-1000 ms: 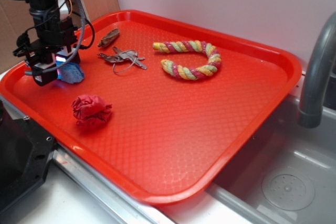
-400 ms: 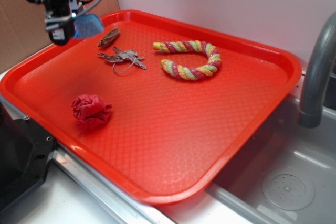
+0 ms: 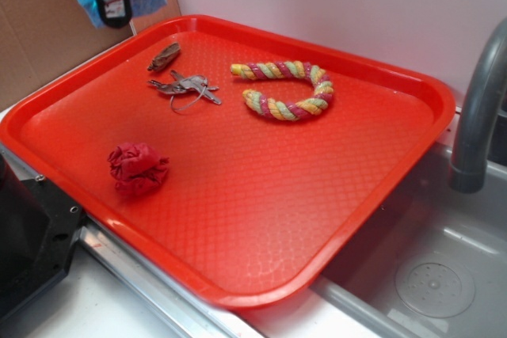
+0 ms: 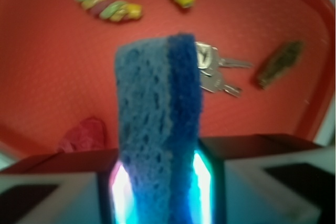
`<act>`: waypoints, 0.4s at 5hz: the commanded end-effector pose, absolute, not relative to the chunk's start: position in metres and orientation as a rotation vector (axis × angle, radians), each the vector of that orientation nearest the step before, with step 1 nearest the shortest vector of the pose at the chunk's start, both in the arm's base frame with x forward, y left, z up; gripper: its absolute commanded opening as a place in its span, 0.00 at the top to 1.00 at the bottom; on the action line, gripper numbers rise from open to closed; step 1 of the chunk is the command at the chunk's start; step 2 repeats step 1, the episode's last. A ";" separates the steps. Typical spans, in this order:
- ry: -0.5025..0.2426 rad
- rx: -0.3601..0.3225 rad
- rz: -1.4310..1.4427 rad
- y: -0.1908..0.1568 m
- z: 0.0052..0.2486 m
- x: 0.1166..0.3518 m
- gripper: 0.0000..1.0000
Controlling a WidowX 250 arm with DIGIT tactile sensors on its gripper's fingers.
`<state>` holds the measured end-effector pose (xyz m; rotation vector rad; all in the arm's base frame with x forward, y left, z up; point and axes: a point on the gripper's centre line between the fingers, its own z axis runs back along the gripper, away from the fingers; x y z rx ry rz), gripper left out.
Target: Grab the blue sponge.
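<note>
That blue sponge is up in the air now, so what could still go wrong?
The gripper pinches the blue sponge around its middle; soft foam might squirm loose. If it drops, it could land on the keys or outside the red tray, since it hangs near the tray's far corner.

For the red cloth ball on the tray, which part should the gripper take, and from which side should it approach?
Take the red cloth ball across its middle, coming straight down from above. It is a rounded, wadded lump lying alone on the flat tray, with bare space all around, so either side should admit a finger. The gripper would first have to release the blue sponge it holds.
</note>
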<state>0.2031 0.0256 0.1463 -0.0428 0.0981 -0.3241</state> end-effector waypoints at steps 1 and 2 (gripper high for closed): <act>-0.006 0.038 -0.352 0.012 0.172 0.228 1.00; -0.006 0.038 -0.352 0.012 0.172 0.228 1.00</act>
